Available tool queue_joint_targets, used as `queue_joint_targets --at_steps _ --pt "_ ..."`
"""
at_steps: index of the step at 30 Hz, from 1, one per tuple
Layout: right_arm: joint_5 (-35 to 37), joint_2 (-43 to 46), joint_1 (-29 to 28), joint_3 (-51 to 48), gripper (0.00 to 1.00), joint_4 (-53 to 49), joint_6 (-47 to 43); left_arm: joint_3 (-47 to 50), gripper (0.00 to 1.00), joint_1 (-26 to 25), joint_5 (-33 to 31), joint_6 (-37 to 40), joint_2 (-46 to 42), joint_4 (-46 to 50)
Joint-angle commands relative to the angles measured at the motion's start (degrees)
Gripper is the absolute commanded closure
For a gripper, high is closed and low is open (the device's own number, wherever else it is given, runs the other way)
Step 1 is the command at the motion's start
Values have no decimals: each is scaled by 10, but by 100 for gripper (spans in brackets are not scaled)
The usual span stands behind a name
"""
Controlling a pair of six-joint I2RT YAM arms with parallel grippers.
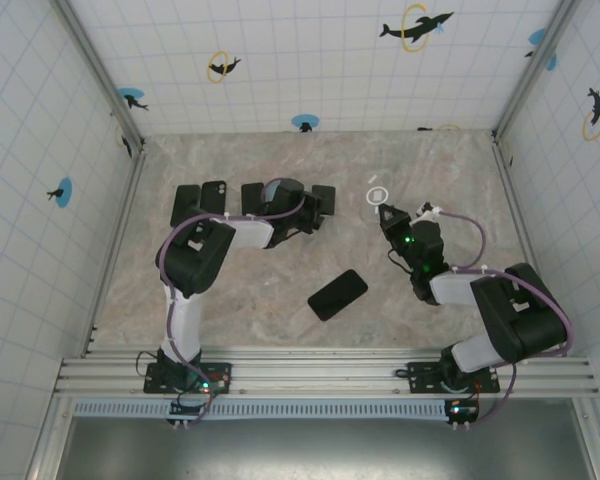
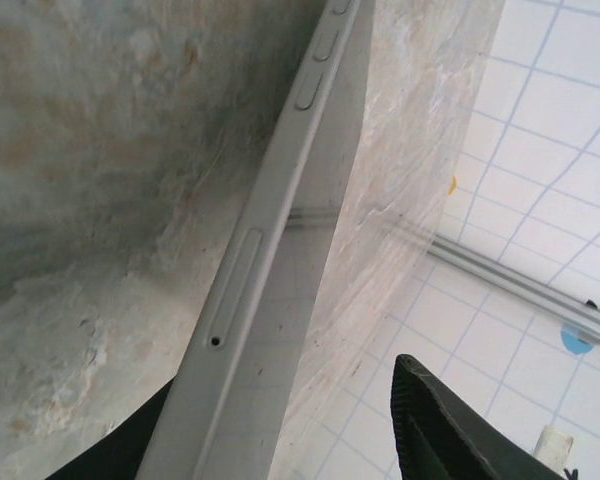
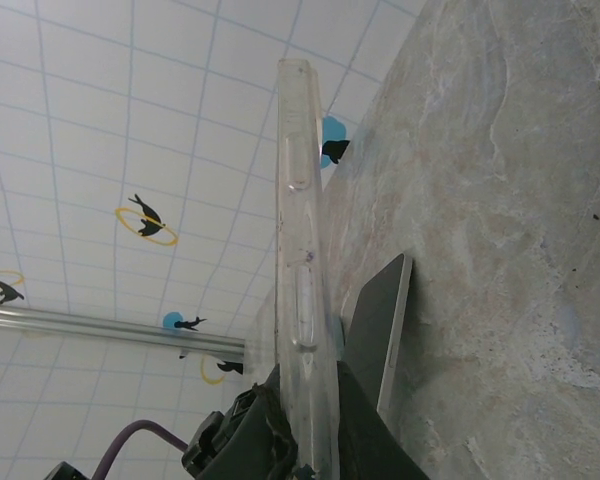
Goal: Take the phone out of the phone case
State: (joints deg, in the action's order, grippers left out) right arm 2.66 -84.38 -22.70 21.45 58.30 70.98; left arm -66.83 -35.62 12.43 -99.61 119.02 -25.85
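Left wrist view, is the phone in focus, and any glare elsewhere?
Left wrist view: the phone looks soft along its edge, its glass mirroring the wall tiles. Right wrist view: the clear case shows bright glints. Top view: even light, soft shadows.

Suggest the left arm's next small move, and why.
Probably back the left gripper away: its jaws stand apart, one finger clear of the grey flat phone, while the right gripper pinches the transparent plastic case separately.
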Motion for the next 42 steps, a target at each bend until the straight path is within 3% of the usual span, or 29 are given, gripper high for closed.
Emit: queue_joint_targets --at_steps 1,27,42 --pt "-1 1 7 -8 100 28 6 6 51 -5 -10 -16 -20 20" --pt "-8 -6 15 -4 100 17 10 93 47 -20 13 -78 -48 1" --pt "-11 3 24 -4 100 8 8 11 47 -12 18 -62 33 -3"
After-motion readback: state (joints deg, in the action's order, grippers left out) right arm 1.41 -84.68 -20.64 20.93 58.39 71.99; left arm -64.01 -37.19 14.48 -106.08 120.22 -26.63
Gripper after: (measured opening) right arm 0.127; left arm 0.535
